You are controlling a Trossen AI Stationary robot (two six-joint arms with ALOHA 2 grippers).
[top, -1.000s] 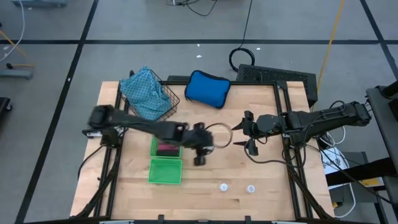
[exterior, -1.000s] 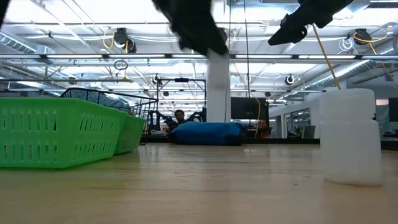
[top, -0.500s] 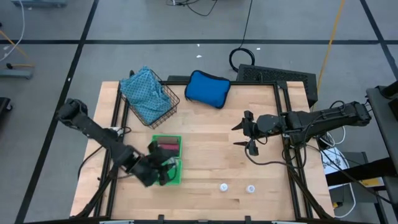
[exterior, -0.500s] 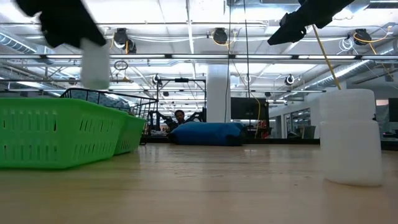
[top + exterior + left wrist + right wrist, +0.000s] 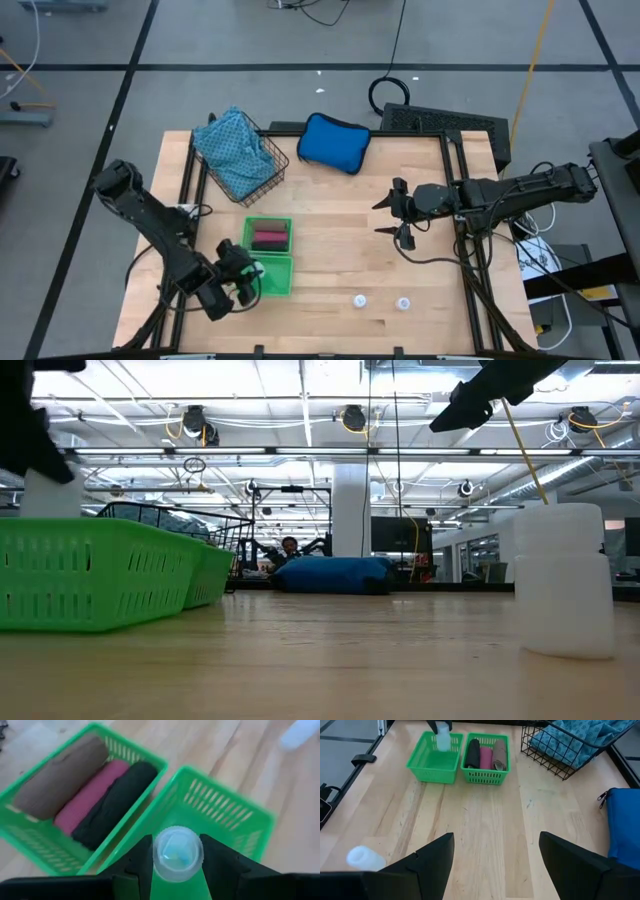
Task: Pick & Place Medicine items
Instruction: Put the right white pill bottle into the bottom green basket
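Observation:
My left gripper (image 5: 243, 280) is shut on a small white bottle (image 5: 177, 853) and holds it above the near, empty green basket (image 5: 220, 815). The far green basket (image 5: 268, 222) has the brown, pink (image 5: 90, 796) and black pieces lying side by side in it. Two more white bottles (image 5: 358, 299) (image 5: 404, 302) stand on the table near its front edge. My right gripper (image 5: 392, 217) hangs open above the table's right half, touching nothing. My left gripper pinches the white bottle by its round sides (image 5: 156, 855) between its two fingers. The fingers come slanting down from the table's near left. In the low view the bottle (image 5: 50, 495) hangs upright below the fingers, its lower end hidden behind the basket's rim.
A black wire basket with a light-blue cloth (image 5: 235, 150) stands at the far left and a bright-blue pouch (image 5: 333, 142) at the far middle. The wooden table (image 5: 340, 255) lies bare between the green baskets and my right gripper.
My left gripper has carried the white bottle from the table's middle toward the near left edge, sinking a little and rolling about its own line. It now stands over the near green basket, still shut on the bottle.

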